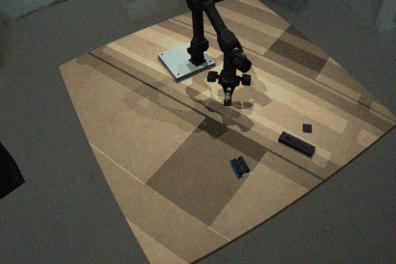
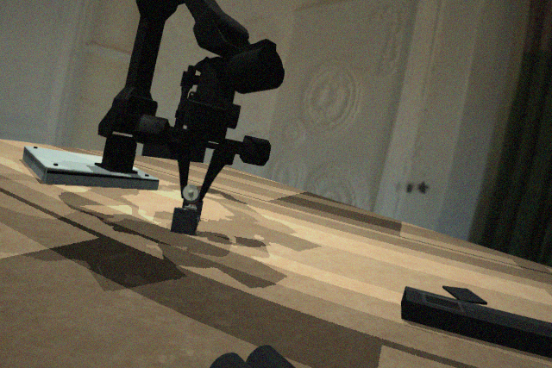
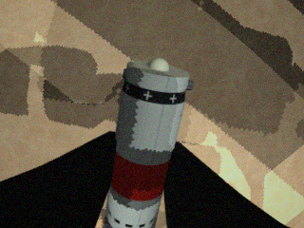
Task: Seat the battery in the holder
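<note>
My gripper [image 1: 228,91] [image 2: 191,196] [image 3: 142,147] is shut on the battery [image 1: 228,97] [image 2: 191,193] [image 3: 151,119], gripping it around its red band. The battery is grey and white, with its button terminal end pointing away from the gripper, towards the exterior camera. The small black holder [image 1: 227,103] [image 2: 185,220] stands on the table just below the battery. In the exterior view the terminal end shows above the holder's end block. In the wrist view the battery hides nearly all of the holder; a small dark bit shows beside the terminal end. The spring is hidden, and contact cannot be told.
A blue board with two black cylinders [image 1: 239,166] lies towards the front. A long black bar [image 1: 296,143] [image 2: 472,321] and a thin dark square [image 1: 307,128] [image 2: 464,295] lie to the right. The arm's pale base plate [image 1: 172,63] [image 2: 66,168] is behind.
</note>
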### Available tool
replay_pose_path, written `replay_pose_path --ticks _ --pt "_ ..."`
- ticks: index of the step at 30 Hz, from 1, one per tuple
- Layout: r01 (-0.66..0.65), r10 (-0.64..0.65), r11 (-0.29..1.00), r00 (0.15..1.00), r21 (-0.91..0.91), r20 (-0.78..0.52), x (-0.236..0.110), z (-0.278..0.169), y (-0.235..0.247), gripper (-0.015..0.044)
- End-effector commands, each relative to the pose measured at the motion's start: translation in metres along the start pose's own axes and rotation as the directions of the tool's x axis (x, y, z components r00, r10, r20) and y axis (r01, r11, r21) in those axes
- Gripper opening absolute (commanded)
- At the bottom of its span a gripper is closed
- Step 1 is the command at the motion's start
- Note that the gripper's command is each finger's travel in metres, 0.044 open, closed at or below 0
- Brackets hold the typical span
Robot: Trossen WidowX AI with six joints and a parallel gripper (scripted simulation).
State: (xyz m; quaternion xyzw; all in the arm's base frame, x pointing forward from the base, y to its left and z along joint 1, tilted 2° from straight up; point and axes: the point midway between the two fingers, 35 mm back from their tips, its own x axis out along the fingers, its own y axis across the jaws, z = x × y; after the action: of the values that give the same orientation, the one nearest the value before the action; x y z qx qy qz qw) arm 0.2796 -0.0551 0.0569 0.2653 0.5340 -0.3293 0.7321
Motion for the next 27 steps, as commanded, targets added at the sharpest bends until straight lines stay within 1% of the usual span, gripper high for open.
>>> replay_pose_path --ticks 1,27 --pt "0.006 -0.006 1.0 1.0 0.003 0.024 0.003 -0.003 -0.002 0.007" --pt "0.011 -0.013 1.0 0.974 0.011 0.226 0.012 -0.016 -0.001 0.007"
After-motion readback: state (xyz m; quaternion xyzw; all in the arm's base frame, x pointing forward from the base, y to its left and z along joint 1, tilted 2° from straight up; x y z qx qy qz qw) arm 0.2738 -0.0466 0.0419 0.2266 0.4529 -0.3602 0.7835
